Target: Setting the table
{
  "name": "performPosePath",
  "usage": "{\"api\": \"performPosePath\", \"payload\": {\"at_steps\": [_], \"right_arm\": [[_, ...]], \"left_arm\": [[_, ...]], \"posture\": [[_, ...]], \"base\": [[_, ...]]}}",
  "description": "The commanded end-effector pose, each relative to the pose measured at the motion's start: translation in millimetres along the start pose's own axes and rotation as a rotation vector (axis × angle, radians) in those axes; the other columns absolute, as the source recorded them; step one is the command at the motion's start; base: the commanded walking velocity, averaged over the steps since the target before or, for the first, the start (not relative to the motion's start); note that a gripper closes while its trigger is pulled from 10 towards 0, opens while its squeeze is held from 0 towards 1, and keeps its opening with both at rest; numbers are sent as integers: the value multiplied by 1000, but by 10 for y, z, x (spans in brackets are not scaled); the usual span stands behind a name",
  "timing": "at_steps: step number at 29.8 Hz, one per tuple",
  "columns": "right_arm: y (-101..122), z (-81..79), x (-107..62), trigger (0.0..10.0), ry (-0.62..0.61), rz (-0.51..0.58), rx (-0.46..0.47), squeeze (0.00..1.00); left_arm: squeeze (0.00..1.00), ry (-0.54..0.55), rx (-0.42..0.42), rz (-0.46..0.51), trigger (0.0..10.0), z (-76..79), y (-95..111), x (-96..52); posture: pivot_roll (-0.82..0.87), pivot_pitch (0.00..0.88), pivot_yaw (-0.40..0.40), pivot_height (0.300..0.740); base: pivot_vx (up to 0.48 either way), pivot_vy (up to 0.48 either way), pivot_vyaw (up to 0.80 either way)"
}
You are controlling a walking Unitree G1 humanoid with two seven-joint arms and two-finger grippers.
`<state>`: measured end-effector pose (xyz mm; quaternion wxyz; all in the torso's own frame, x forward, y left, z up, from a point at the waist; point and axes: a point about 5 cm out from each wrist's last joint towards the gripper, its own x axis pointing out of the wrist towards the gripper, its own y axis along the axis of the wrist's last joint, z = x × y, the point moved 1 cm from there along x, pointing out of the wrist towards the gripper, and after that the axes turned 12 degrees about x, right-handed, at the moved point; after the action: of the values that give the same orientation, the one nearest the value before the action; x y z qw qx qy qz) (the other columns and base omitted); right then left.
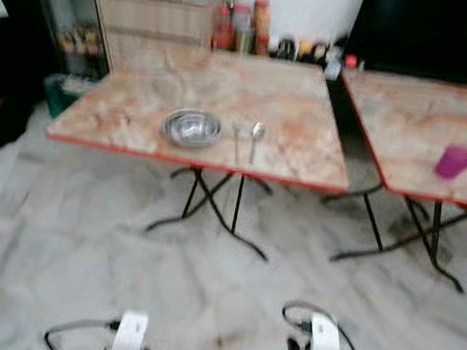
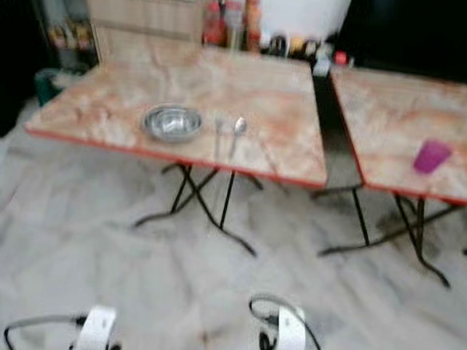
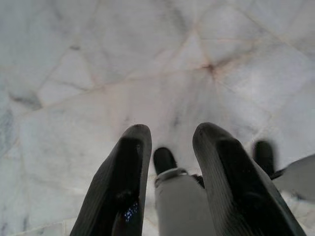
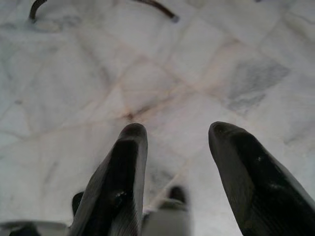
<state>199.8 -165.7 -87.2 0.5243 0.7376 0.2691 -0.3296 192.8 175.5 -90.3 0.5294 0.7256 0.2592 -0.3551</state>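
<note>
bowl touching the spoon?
Apart. The left eye view shows bare tabletop between the bowl and the spoon, with another utensil between them.

No legible text, label, brand, number or sign appears in any view; the bottles and jars (image 1: 242,25) beyond the far edge of the marble-patterned table (image 1: 299,159) carry red and orange labels too blurred to read
</note>
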Motion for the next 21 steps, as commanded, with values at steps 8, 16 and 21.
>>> {"api": "performPosePath", "payload": {"at_steps": [8, 16, 21], "right_arm": [[36, 93, -12, 10000, -24, 10, -6, 0], [41, 89, -10, 10000, -25, 11, -1, 0], [47, 78, -6, 10000, -24, 13, 4, 0]], "left_arm": [[0, -24, 24, 6, 10000, 75, 67, 18], [0, -34, 29, 11, 10000, 90, 85, 21], [0, -33, 32, 12, 10000, 83, 93, 23]], "posture": [[-68, 0, -49, 740], [-66, 0, -50, 740], [-65, 0, -49, 740]], "base": [[411, -68, 0], [167, -388, 0], [0, -460, 0]]}}
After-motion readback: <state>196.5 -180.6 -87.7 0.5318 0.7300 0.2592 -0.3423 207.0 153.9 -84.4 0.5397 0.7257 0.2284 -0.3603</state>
